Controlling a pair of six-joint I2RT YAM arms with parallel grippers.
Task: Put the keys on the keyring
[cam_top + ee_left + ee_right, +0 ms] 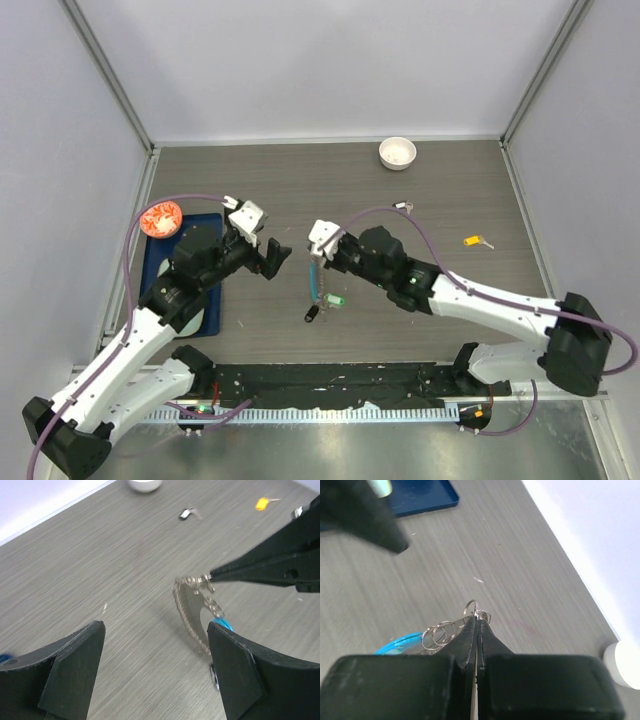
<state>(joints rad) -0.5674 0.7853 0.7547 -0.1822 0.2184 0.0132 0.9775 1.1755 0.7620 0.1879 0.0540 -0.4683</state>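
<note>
Above the grey wood-grain counter (450, 180), right tool (477, 617) clamps one silver chain-link keyring with blue segment (314, 283); left tool (156, 635) stands wide; one yellow-tagged key (478, 241) lies apart

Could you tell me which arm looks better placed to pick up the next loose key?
Probably the left: the left fingers stand open and empty, while the right fingers are shut on the keyring. The yellow-tagged key lies nearer the right arm, though.

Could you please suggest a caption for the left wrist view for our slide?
Open left gripper faces the keyring, pinched at its upper end by the shut right gripper.
</note>
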